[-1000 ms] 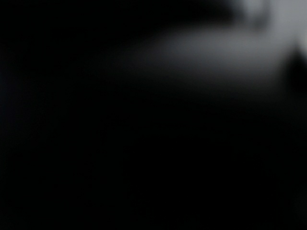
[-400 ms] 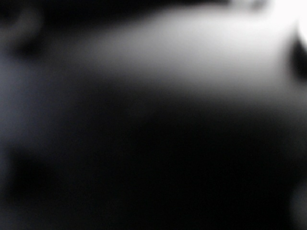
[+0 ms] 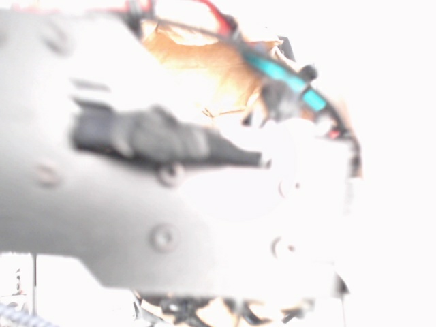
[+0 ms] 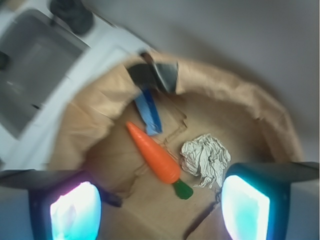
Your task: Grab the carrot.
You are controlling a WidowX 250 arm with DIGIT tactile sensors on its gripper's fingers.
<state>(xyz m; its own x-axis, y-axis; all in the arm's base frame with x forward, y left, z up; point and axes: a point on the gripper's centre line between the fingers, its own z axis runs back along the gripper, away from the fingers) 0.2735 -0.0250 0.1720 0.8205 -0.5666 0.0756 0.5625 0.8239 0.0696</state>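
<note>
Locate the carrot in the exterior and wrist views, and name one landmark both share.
Exterior: not identifiable; the picture is overexposed and blurred, with a grey robot part filling most of it.
Wrist: the carrot lies centre frame on brown paper, tip up-left, green cap down-right, beside a crumpled paper ball, between the claw fingers.
Shared landmark: the brown paper, likely the tan patch at exterior top.

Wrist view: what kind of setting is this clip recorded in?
Probably a toy kitchen play setup. A grey basin with a white rim sits at upper left, beside a brown paper-lined bin holding a toy carrot, a crumpled paper ball and a blue flat piece. The open gripper hovers above.
</note>
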